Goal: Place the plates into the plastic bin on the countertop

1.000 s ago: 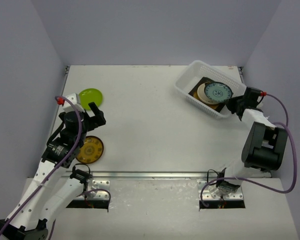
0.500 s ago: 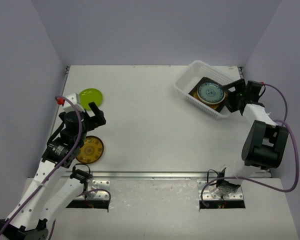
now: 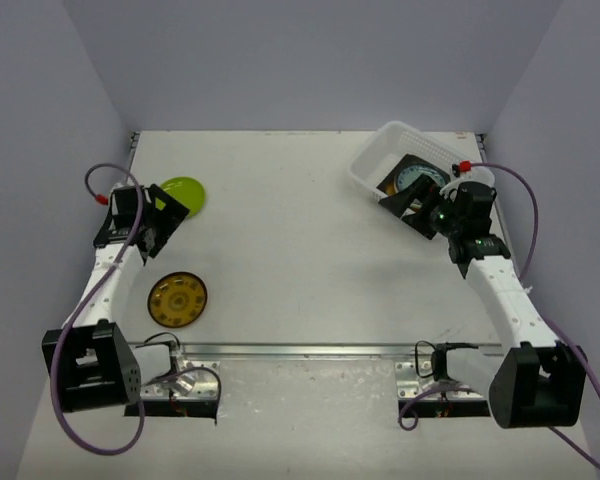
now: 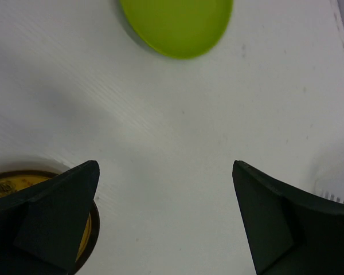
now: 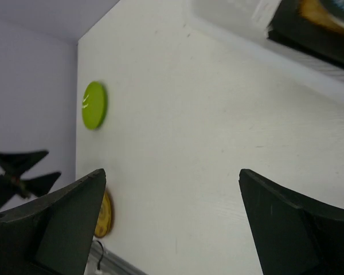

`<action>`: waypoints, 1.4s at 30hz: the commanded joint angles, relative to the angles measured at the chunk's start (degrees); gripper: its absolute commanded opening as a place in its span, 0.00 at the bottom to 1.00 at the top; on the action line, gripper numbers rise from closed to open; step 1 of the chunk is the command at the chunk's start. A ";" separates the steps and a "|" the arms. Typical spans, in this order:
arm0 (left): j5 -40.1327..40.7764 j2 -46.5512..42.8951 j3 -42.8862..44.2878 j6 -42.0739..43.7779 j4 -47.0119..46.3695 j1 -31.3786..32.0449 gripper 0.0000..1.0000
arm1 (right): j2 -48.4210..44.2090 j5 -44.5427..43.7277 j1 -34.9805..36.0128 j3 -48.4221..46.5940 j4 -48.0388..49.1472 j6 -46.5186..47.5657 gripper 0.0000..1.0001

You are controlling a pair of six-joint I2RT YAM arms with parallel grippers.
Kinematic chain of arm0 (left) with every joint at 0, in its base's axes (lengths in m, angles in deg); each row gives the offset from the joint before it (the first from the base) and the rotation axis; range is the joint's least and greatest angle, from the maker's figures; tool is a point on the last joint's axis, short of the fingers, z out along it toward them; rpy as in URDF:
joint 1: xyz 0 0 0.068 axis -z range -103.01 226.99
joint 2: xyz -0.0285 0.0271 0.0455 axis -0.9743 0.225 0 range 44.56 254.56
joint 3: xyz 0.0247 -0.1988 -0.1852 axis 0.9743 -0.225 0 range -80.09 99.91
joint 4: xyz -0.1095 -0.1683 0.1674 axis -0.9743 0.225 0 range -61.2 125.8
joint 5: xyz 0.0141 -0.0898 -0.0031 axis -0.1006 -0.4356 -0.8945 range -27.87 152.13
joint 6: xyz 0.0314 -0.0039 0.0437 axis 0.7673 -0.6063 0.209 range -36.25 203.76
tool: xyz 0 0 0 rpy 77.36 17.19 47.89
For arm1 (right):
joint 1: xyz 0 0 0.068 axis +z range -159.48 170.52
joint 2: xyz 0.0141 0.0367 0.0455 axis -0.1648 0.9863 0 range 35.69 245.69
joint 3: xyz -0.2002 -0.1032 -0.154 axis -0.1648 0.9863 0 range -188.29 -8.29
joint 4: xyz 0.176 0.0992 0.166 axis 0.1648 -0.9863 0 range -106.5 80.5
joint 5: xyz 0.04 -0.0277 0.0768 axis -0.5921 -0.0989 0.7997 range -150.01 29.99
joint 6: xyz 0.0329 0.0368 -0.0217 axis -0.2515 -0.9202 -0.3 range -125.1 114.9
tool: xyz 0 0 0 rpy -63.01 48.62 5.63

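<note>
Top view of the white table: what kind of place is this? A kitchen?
Likely a robot test booth, not a kitchen: plain lilac walls box in a white countertop, and the left arm and right arm are bolted along its near edge.

Green plate (image 4: 175, 23) cut off at the top edge, yellow plate (image 4: 11, 184) mostly behind a finger of the left hand (image 4: 165, 166), bin (image 5: 235, 11) blurred and cropped in the right wrist view, its plates (image 3: 415, 180) partly covered from above.
</note>
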 commanded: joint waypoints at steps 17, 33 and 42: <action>-0.87 37.50 19.38 -4.53 -13.26 -11.71 0.61 | -12.68 15.16 -0.09 11.49 2.26 3.99 0.99; -2.87 46.62 24.12 -2.37 -10.67 -11.07 0.38 | -15.72 9.14 -0.09 10.84 -1.37 4.71 0.99; -5.78 48.46 24.13 -3.05 -11.44 -10.53 0.22 | -15.47 9.92 -0.09 12.10 -0.49 4.08 0.99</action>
